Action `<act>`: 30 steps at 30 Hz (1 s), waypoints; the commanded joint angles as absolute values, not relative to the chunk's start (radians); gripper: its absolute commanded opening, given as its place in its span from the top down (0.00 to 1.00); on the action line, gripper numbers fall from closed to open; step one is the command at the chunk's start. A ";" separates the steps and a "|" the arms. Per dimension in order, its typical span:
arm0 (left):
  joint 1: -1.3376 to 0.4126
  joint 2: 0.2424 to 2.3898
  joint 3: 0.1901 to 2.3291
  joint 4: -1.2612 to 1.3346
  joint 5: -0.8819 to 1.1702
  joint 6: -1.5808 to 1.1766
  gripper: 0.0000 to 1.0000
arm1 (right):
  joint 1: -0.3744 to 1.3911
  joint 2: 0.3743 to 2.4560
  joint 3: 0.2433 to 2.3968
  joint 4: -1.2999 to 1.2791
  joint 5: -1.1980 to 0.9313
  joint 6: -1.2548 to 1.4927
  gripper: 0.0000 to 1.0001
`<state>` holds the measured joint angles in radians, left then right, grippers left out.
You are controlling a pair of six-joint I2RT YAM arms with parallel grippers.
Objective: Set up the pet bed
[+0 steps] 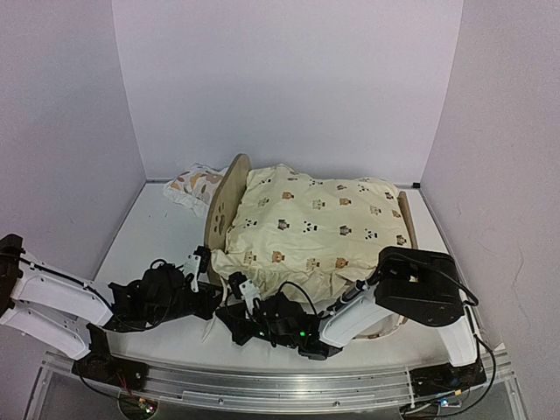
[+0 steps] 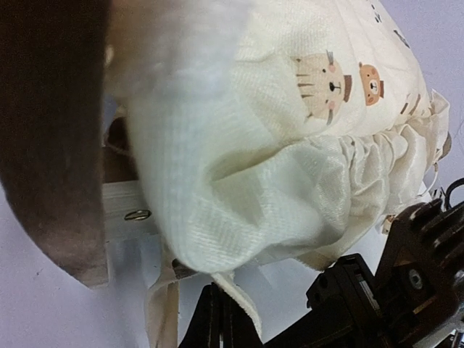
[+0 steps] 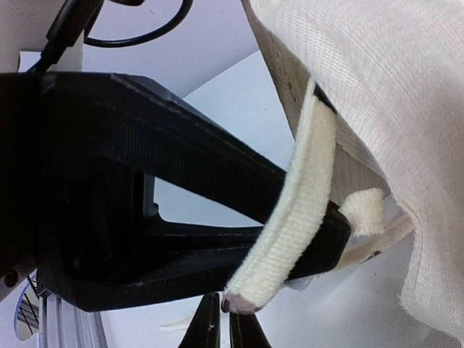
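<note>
Judging the setup part-done: quilt covers the bed just ahead of the clenched left gripper, pillow lies outside beyond it, and a tie meets the right gripper, grip not determinable.

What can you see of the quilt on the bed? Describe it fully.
The quilt is cream woven fabric printed with small animal faces, edged with a gathered, shinier ruffle. It lies puffy and rumpled over the pet bed, between its wooden end boards. A cream strap emerges beneath its near corner, where the left gripper and right gripper sit close.
</note>
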<state>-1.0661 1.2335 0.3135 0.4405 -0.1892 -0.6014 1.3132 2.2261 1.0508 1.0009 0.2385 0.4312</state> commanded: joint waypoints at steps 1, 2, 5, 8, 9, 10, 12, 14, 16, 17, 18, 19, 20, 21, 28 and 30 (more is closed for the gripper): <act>-1.062 1.223 0.296 0.532 -0.155 -0.591 1.00 | 1.313 2.195 1.034 1.040 0.257 0.396 0.86; -1.062 1.222 0.291 0.538 -0.154 -0.590 1.00 | 1.313 2.189 1.026 1.040 0.261 0.389 0.84; -1.062 1.227 0.285 0.553 -0.147 -0.587 1.00 | 1.313 2.157 0.990 1.037 0.262 0.375 0.79; -1.060 1.233 0.277 0.573 -0.142 -0.585 1.00 | 1.313 2.115 0.944 1.026 0.251 0.356 0.75; -1.060 1.234 0.272 0.582 -0.140 -0.584 1.00 | 1.312 2.101 0.930 1.020 0.246 0.350 0.73; -1.060 1.235 0.266 0.593 -0.138 -0.581 1.00 | 1.313 2.087 0.917 1.012 0.241 0.344 0.71; -1.059 1.237 0.256 0.612 -0.136 -0.576 1.00 | 1.314 2.042 0.886 0.987 0.223 0.331 0.67; -1.057 1.236 0.244 0.631 -0.135 -0.572 1.00 | 1.313 1.997 0.854 0.959 0.209 0.311 0.63; -1.054 1.233 0.230 0.652 -0.130 -0.569 1.00 | 1.312 1.950 0.832 0.912 0.206 0.291 0.59; -1.053 1.232 0.222 0.668 -0.127 -0.568 1.00 | 1.312 1.933 0.826 0.889 0.205 0.284 0.57; -1.052 1.231 0.214 0.681 -0.124 -0.566 1.00 | 1.312 1.915 0.822 0.863 0.205 0.271 0.56; -1.050 1.231 0.210 0.690 -0.124 -0.564 1.00 | 1.312 1.899 0.819 0.836 0.208 0.256 0.55; -1.049 1.231 0.207 0.693 -0.124 -0.561 1.00 | 1.312 1.884 0.816 0.808 0.214 0.238 0.55; -1.048 1.231 0.206 0.693 -0.126 -0.561 1.00 | 1.312 1.872 0.814 0.796 0.233 0.215 0.56; -1.043 1.237 0.200 0.700 -0.129 -0.555 1.00 | 1.280 1.874 0.829 0.772 0.374 0.050 0.78; -1.041 1.240 0.201 0.701 -0.128 -0.553 1.00 | 1.265 1.901 0.854 0.770 0.360 0.024 0.80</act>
